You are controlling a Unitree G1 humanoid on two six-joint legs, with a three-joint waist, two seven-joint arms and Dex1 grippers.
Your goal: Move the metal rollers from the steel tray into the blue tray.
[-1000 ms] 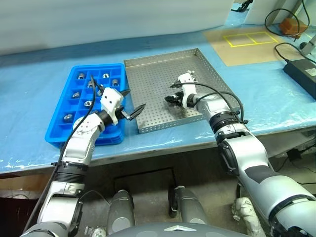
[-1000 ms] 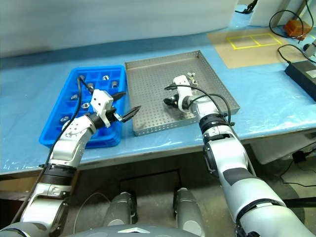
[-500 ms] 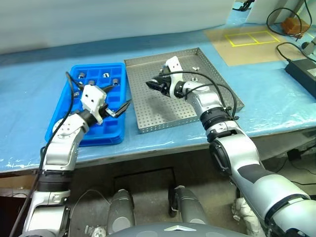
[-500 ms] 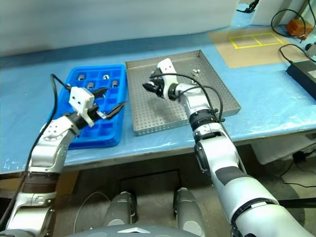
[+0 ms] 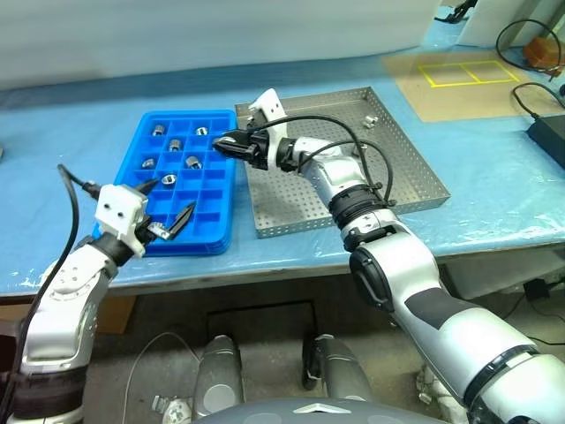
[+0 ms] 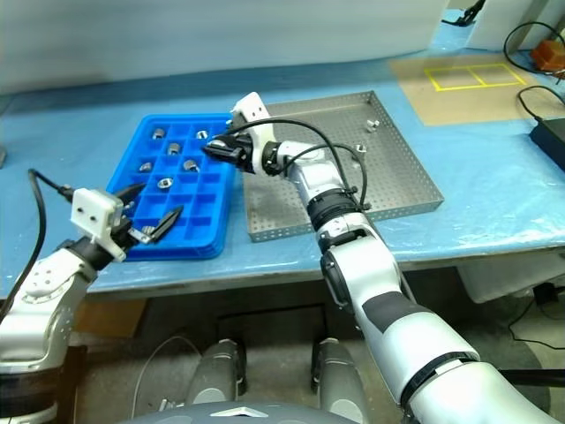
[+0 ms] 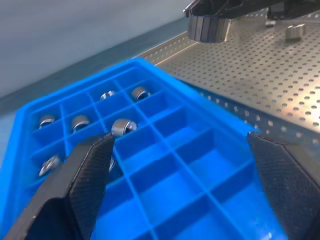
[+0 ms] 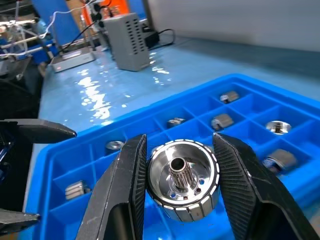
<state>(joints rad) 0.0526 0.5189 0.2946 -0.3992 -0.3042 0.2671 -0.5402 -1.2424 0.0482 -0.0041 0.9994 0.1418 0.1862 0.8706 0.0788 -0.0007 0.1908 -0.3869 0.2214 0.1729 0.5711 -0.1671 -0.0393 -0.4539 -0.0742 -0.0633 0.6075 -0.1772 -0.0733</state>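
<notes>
A counter (image 5: 494, 190) wrapped in blue plastic sheeting carries the work, with a pale wall at the far side and a tan mat marked with yellow squares (image 5: 459, 71) at the far right. The right pincer (image 5: 222, 142) reaches leftward, roughly level, over the far right part of the blue tray (image 5: 207, 221), its two black fingers (image 8: 122, 200) closed on the ribbed sides of one metal roller (image 8: 183, 178). That roller's axis runs along the pincer's pointing line, so its flat end with the dark hollow centre faces back toward the wrist, and its short body lies about level above the compartments. The left pincer (image 5: 168, 205) hangs at the near left corner of the blue tray, fingers spread wide with nothing between them, pointing toward the right and far side. Six other rollers (image 5: 176, 145) sit in the far left compartments of the blue tray, some standing on end, some tipped, one to a cell as far as can be seen. The steel tray (image 5: 415, 159) lies just right of the blue tray, their rims close together. Two small rollers (image 5: 372, 119) rest on its perforated floor near the far right corner, well apart from the held one.
</notes>
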